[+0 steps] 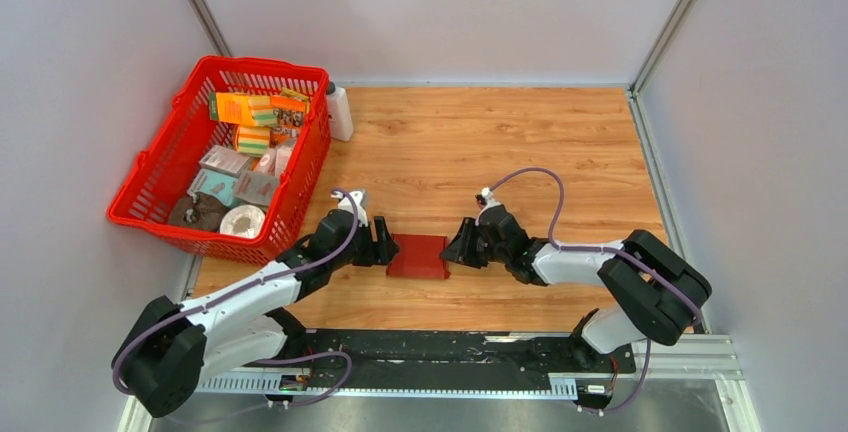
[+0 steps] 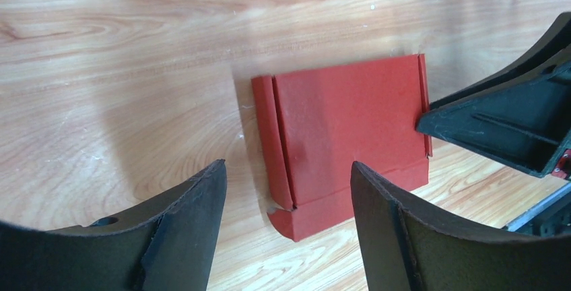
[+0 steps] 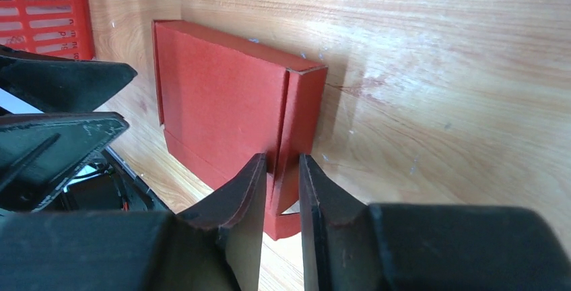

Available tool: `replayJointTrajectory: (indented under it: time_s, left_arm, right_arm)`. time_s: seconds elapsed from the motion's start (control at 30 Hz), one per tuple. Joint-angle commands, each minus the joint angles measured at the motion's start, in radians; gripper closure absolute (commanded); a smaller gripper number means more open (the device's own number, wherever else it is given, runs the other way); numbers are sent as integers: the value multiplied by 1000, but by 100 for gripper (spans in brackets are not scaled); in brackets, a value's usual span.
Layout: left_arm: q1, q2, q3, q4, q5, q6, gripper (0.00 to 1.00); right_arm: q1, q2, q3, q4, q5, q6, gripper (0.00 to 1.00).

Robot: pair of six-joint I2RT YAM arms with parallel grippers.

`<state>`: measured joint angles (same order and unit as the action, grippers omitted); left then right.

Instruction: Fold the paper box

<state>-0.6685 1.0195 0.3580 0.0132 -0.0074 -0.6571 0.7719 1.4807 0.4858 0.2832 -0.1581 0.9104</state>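
**Overhead view.** The paper box (image 1: 418, 255), dark red and partly folded into a low rectangle, lies on the wooden surface (image 1: 480, 142) in the lower centre of the frame. It sits directly between the left hand (image 1: 385, 248) and the right hand (image 1: 455, 250). Each hand is at one short end of the box. A red mesh basket (image 1: 160, 177) holding printed packages (image 1: 245, 110) stands at the upper left, with a white bottle (image 1: 340, 112) just beside its far corner. Both are well apart from the box.

**Left wrist view.** The left hand is spread wide. Its two dark fingers (image 2: 182, 237) fill the lower corners of the frame, and the near end of the box lies in the gap between them. Neither finger touches the card, and nothing is held. A narrow side flap (image 2: 279, 146) is folded over along the box's left edge. The tip of the right hand enters from the right and meets the box's right edge.

**Right wrist view.** The right hand is nearly closed. Its fingers (image 3: 246, 190) stand close on either side of the upright end flap (image 3: 303, 116) of the box. Whether they actually pinch the flap cannot be told.
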Motion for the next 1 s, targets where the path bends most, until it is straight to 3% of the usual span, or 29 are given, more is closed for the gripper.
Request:
replayJointTrajectory:
  time_s: [0.0, 0.17, 0.53, 0.97]
  left_arm:
    - [27, -24, 59, -48, 37, -30, 24]
    - [44, 16, 47, -18, 72, -68, 23]
    - [46, 114, -19, 214, 171, -188, 22]
    - [43, 171, -53, 240, 179, -312, 21]
  right_arm:
    - [-20, -14, -39, -2, 60, 5, 75]
    - [-33, -8, -59, 5, 60, 13, 77]
    - [-75, -8, -99, 7, 63, 61, 80]
    - [-108, 26, -110, 27, 48, 84, 81]
